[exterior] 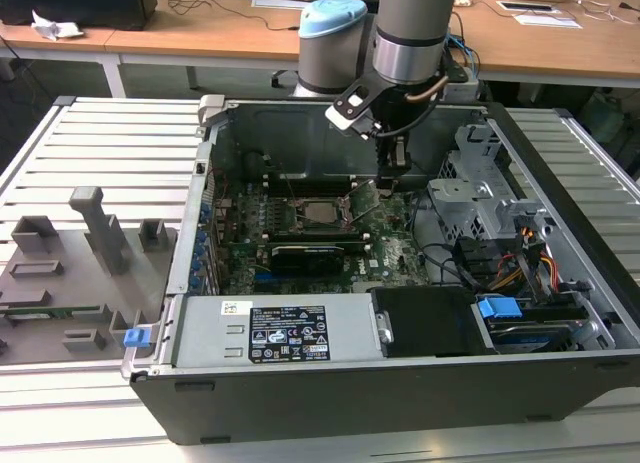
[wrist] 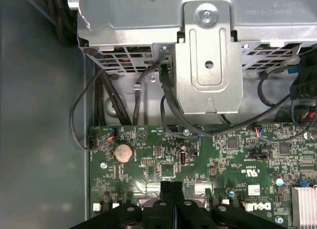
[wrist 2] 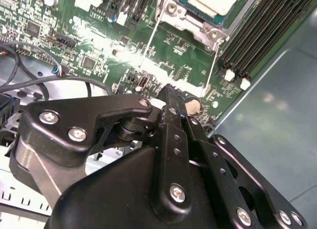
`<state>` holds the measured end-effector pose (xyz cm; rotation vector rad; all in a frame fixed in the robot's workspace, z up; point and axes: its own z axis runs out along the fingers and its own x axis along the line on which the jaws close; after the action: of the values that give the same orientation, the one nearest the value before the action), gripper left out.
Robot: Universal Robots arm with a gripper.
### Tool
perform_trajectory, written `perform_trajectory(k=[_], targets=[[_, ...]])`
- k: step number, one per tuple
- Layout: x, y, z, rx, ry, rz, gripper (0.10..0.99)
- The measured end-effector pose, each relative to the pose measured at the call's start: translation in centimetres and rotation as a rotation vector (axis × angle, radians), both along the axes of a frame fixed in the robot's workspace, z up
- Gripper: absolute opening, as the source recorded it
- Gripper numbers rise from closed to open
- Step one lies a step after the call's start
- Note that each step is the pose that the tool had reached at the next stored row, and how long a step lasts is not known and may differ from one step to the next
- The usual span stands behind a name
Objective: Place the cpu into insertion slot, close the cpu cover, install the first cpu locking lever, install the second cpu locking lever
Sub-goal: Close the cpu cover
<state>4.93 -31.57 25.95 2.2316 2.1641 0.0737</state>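
The cpu (exterior: 322, 211), a small square chip with a silver top, lies in the insertion slot (exterior: 297, 215) on the green motherboard (exterior: 395, 258). In the second wrist view the chip (wrist 2: 214, 0) sits inside a silver metal frame (wrist 2: 195, 23); I cannot tell whether that is the cpu cover lying flat. Two thin wire locking levers (wrist 2: 154, 41) (wrist 2: 214, 66) run out from the socket toward me. My gripper (exterior: 393, 169) hovers above the board, on the exterior view's right of the socket. Its fingers are shut with nothing between them, as both wrist views show (wrist 2: 171, 92) (wrist: 171, 185).
A grey metal drive cage (exterior: 480, 198) (wrist: 208, 56) and loose black cables (exterior: 465, 263) stand on the exterior view's right. A black expansion card (exterior: 310, 255) lies in front of the socket, the power supply (exterior: 275, 333) nearer still. Memory slots (wrist 2: 262, 31) flank the socket.
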Motion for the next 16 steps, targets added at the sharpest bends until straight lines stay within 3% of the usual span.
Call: perform_trajectory(k=[6,16], targets=[[1.05,0.0,-0.01,0.0,0.0001,0.01,0.106],[1.2,-0.06,-0.64,-0.002,0.0029,0.042,0.106]])
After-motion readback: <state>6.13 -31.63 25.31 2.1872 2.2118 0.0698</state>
